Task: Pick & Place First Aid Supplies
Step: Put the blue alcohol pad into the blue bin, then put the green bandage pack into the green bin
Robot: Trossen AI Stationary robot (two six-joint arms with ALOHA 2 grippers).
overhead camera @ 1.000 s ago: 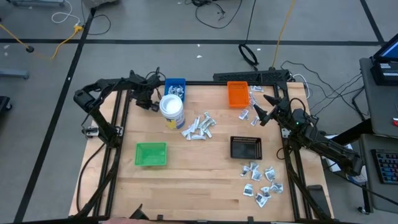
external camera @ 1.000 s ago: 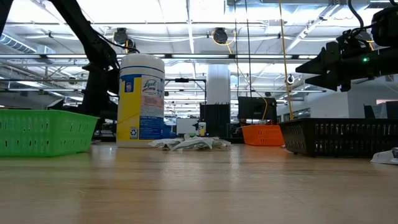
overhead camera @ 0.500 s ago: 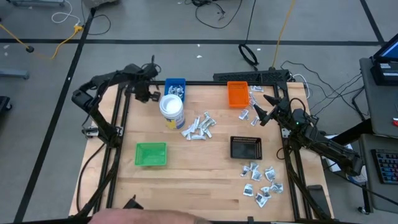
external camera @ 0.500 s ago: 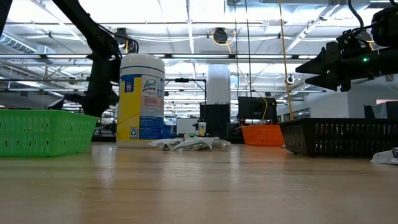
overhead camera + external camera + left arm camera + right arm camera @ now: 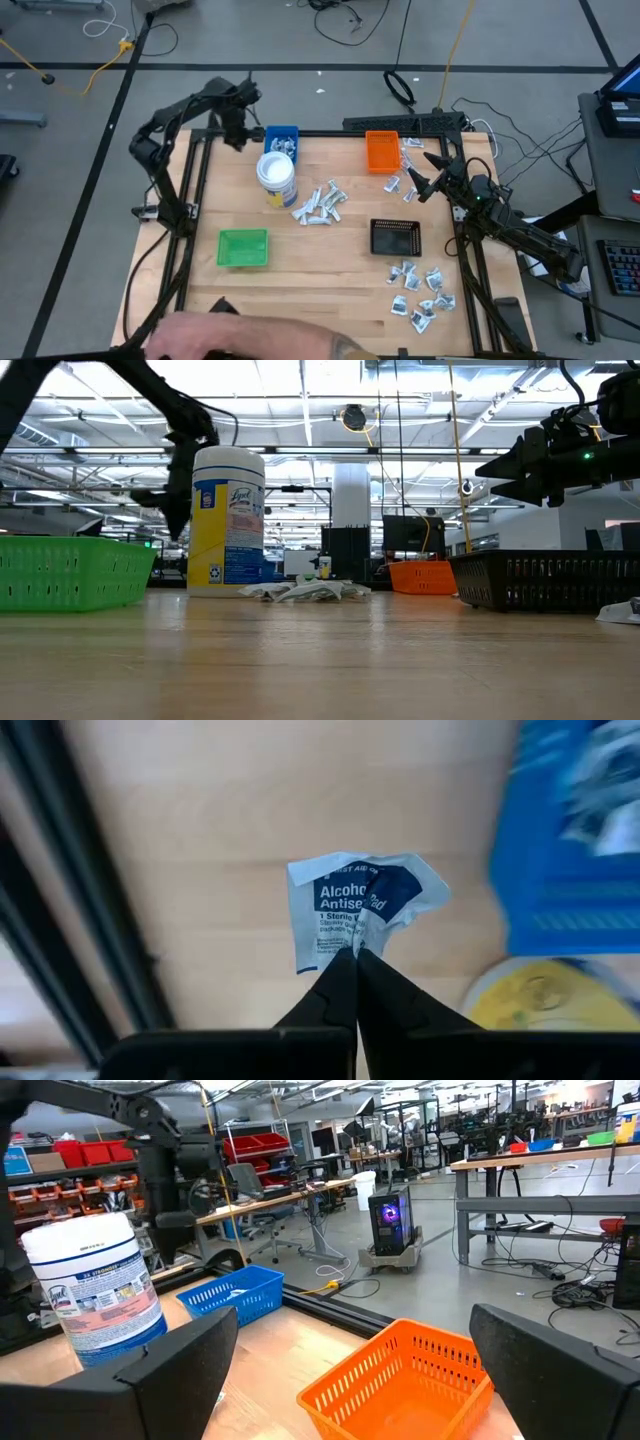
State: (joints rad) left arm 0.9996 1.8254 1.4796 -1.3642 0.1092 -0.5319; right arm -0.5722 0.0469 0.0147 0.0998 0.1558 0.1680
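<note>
High view: overhead, slanting down, far. Low view: tabletop level, facing across. Both share the white cylindrical blue-labelled tub (image 5: 276,176) (image 5: 227,520).

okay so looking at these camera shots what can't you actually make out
- Packet in the shut left gripper: left wrist view; print partly crumpled, lower lines too small to read.
- Blue tray contents: high view, too small to count; left wrist view, blurred.
- Black tray: low view, wall hides the inside.
- Person: high view, cut off by the bottom edge.
- Right gripper, open: right wrist view, finger bases cut off by the bottom edge.
</note>
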